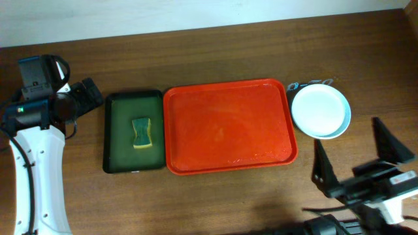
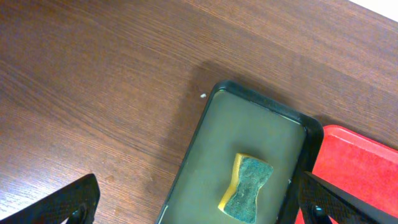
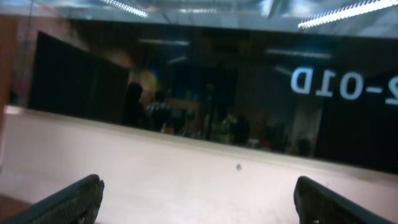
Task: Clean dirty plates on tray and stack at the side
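Looking down, we find the plates (image 1: 320,109) piled on the desk (image 1: 215,39) just beside the tray (image 1: 228,124), off its right edge. How many lie in the pile we cannot tell. Our left hand (image 2: 199,190) hangs released, with only its dark fingertips poking into the wrist view. That view faces a green tray (image 2: 249,134) holding a sponge (image 2: 245,186). Our right hand (image 1: 356,156) is released too, high up at the desk's front and partly cut off. Its own camera gives just a blurry dark window with mirrored lettering.
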Tool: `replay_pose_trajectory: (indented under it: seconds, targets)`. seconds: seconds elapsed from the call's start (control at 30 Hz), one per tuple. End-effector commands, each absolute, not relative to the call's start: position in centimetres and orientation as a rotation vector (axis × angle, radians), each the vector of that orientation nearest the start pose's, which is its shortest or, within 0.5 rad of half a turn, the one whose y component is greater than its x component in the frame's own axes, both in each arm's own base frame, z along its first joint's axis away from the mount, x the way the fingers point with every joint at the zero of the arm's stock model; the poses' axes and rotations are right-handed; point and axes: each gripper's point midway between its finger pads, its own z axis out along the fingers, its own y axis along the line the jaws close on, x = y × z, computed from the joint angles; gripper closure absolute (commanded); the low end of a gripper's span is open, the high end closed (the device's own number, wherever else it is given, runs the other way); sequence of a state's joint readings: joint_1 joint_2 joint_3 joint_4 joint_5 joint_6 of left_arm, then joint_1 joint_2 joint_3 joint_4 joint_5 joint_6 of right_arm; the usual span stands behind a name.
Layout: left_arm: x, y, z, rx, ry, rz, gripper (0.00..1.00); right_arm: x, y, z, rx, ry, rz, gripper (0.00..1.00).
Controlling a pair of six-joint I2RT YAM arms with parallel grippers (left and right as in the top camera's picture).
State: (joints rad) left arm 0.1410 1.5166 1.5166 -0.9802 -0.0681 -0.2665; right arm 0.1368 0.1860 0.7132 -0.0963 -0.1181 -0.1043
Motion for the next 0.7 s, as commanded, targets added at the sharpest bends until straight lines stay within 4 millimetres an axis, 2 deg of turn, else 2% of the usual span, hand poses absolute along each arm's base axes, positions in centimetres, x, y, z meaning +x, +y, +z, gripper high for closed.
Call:
replay_pose_trajectory:
  seconds: [0.0,0.1,0.17,0.3,0.43,0.47,0.53,0.67]
  targets:
    - [38.2,6.8,23.5,-0.559,2.48,0.041,0.01,18.1,3.4,39.6,-0.192,1.087,0.049,0.01]
    - [38.2,6.8,23.5,-0.559,2.48,0.041,0.01,19.6,3.4,34.9,-0.18,1.024,0.041,0.02]
    - [38.2,6.8,23.5,-0.559,2.48,0.04,0.01,20.7,3.5,31.5,-0.183,1.055,0.043,0.02]
    - [38.2,6.8,23.5,-0.559,2.481,0.04,0.01,22.3,3.6,27.6,-0.188,1.158,0.051,0.02]
    - [38.2,6.8,23.5,-0.559,2.481,0.04,0.01,24.2,3.7,20.4,-0.208,1.438,0.063,0.02]
    - [38.2,6.8,23.5,-0.559,2.481,0.04,0.01,24.4,3.8,17.9,-0.215,1.538,0.068,0.02]
    - [38.2,6.8,23.5,-0.559,2.481,0.04,0.01,24.3,3.8,15.8,-0.221,1.624,0.074,0.02]
    - [38.2,6.8,23.5,-0.559,2.481,0.04,0.01,24.3,3.8,15.8,-0.22,1.625,0.072,0.02]
